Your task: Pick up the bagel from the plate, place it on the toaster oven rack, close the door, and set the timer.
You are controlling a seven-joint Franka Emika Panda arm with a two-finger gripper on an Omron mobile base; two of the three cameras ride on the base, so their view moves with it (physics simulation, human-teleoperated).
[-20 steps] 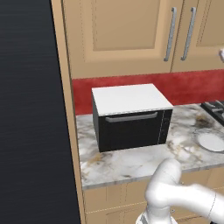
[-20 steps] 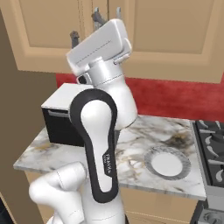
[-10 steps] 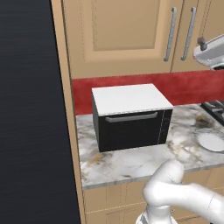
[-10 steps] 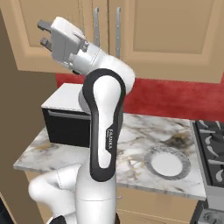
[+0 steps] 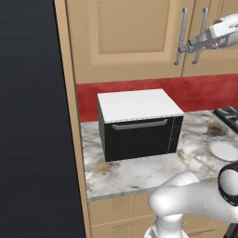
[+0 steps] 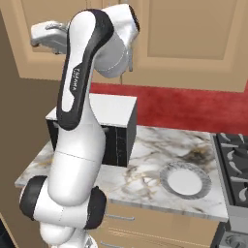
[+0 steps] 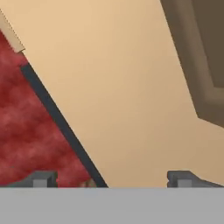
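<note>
Glossy marble counter (image 5: 139, 169), matt black door (image 5: 139, 139), seemingly wooden cabinets (image 5: 130, 37)

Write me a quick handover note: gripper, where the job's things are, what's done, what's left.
Gripper: open, empty, raised high in front of the upper cabinets.
Toaster oven: on the counter, door shut.
Plate: on the counter between the oven and the stove; I can't make out a bagel on it.
Done: nothing visible.
Left: find the bagel, open the door, load the rack, close the door, set the timer.

toaster oven (image 5: 139, 123): 1 | plate (image 6: 185, 180): 1 | cabinet handles (image 5: 181, 35): 2
</note>
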